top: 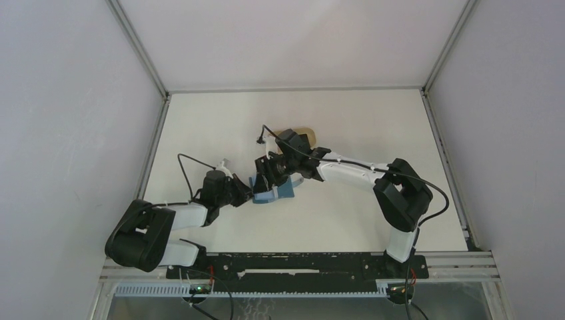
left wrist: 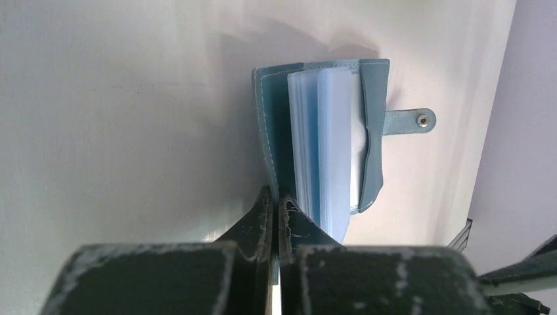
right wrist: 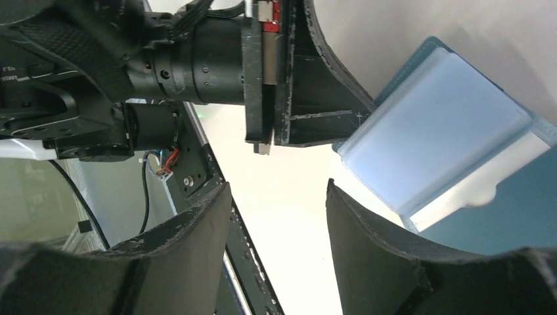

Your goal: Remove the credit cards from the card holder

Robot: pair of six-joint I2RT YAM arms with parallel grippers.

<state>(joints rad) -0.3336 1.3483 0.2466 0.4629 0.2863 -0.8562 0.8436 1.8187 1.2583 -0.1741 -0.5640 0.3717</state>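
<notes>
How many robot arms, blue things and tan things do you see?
Robot arms: 2 (left arm, right arm)
Blue things: 1 (card holder)
Tan things: 1 (tray, partly hidden behind the right arm)
Total: 4

Folds the left arm low beside its base, forearm stretched forward and inward. Pinches the left end effector (top: 245, 195) (left wrist: 276, 200) tight, fingers pressed together on a cover edge of the card holder (left wrist: 268, 125). Holds the right elbow high above its base, forearm running leftward toward the middle. Angles the right end effector (top: 270, 175) (right wrist: 279, 197) downward, close beside the left one, jaws spread well apart, nothing between them.
</notes>
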